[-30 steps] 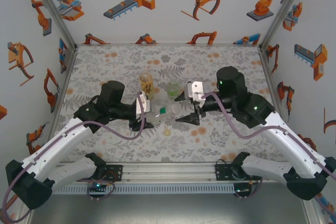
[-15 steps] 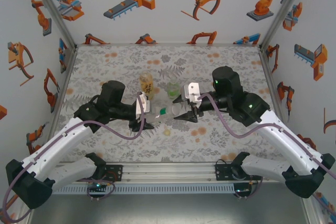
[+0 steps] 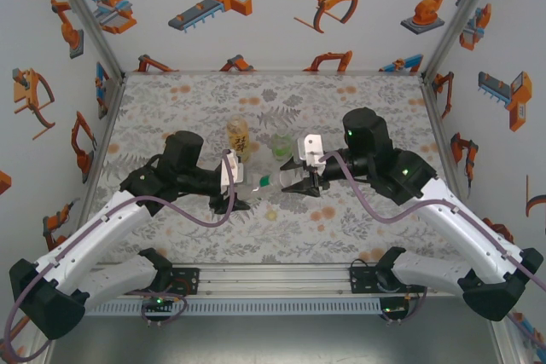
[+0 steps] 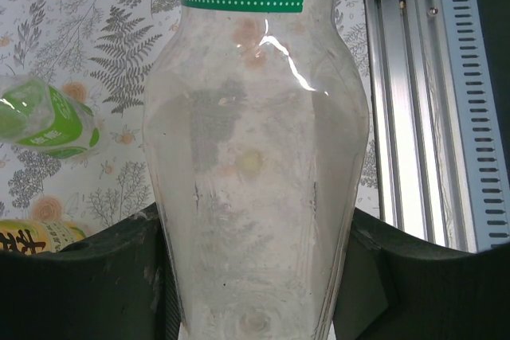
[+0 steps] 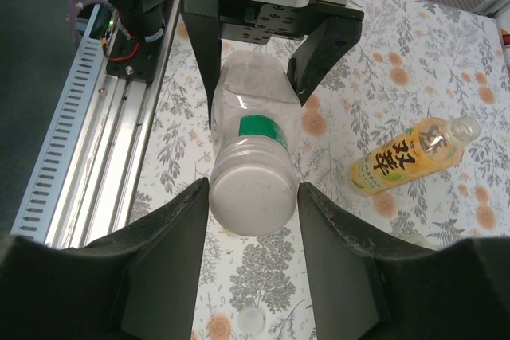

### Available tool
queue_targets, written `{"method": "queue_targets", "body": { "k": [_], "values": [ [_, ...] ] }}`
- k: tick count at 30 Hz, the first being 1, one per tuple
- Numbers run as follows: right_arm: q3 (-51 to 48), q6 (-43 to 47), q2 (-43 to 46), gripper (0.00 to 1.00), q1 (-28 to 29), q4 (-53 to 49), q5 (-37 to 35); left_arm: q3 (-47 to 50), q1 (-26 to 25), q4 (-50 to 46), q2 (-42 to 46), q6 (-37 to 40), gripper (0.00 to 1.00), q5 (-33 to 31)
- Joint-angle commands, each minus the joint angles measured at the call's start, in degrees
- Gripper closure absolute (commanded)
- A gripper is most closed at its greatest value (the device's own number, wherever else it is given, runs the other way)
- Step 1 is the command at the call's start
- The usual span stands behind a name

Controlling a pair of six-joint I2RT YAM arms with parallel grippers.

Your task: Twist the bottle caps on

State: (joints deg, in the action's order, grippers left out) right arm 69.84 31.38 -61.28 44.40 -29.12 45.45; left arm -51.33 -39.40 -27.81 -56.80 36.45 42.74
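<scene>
My left gripper point(image 3: 236, 200) point(image 4: 255, 276) is shut on the base end of the slim colourless bottle point(image 4: 255, 157) with the green label, holding it level above the table. At the bottle's other end sits a whitish cap point(image 5: 252, 190). My right gripper point(image 5: 253, 190) point(image 3: 290, 178) has a finger against each side of that cap. The amber bottle with the yellow label point(image 5: 414, 155) point(image 3: 238, 136) and the squat green-tinted bottle point(image 4: 48, 119) point(image 3: 280, 144) are on the table behind. A small loose cap point(image 5: 253, 320) point(image 3: 271, 214) lies on the table under the held bottle.
The table has a floral cover point(image 3: 358, 108). An aluminium rail point(image 4: 414, 101) with the arm bases runs along the near edge. Side walls with robot pictures close off the left, right and back.
My right gripper has shifted only slightly at the capped end of the held bottle, and its jaws have narrowed around the cap. The left arm and bottle have stayed put.
</scene>
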Motion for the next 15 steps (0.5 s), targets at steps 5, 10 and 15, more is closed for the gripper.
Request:
{"method": "queue_targets", "body": {
  "k": [5, 10, 15],
  "values": [
    [-0.8, -0.1, 0.2, 0.64, 0.2, 1.3, -0.8, -1.7, -0.3, -0.2, 0.8, 1.3, 1.0, 1.9],
    [-1.9, -6.7, 0.6, 0.73, 0.1, 4.4, -1.4, -1.6, -0.3, -0.1, 0.9, 1.3, 1.0, 1.5],
    [-5.2, -20.4, 1.5, 0.88, 0.2, 12.4, -4.3, -1.2, -0.3, 0.5, 1.5, 1.2, 1.0, -0.1]
  ]
}}
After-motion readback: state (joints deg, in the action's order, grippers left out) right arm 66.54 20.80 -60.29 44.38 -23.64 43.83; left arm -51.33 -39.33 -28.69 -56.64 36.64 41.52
